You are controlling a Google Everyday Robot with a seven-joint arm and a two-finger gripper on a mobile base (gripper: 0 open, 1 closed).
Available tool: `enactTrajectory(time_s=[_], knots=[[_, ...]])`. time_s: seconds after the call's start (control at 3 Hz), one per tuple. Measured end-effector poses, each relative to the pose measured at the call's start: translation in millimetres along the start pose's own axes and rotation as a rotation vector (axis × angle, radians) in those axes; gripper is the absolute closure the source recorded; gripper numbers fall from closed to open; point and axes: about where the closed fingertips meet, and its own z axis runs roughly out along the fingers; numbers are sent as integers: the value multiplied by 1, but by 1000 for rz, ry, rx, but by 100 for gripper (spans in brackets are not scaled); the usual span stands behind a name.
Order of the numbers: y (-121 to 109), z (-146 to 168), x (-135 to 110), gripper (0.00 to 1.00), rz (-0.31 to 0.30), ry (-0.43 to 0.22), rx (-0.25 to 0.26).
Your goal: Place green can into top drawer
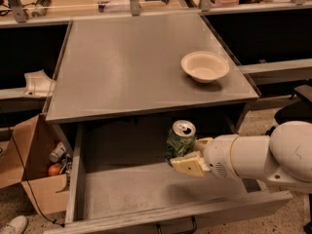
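Observation:
The green can point(180, 140), with a mottled green label and a silver top with pull tab, is upright in my gripper point(187, 155). The cream fingers point(189, 164) are shut on its lower side. The white arm reaches in from the right. The can hangs inside the open top drawer point(78, 179), near its back right part, above the grey drawer floor. The drawer is pulled out below the tabletop, its front edge and dark handle at the bottom of the camera view.
A cream bowl point(204, 66) sits on the grey tabletop point(126, 62) at the right. An open cardboard box point(34, 169) with small items stands on the floor to the left of the drawer. Dark shelving flanks the table on both sides.

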Motion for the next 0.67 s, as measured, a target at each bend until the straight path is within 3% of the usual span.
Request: enactTrajectory(time_s=[0.67], knots=[[-1,26,16,100,61,-13,16]])
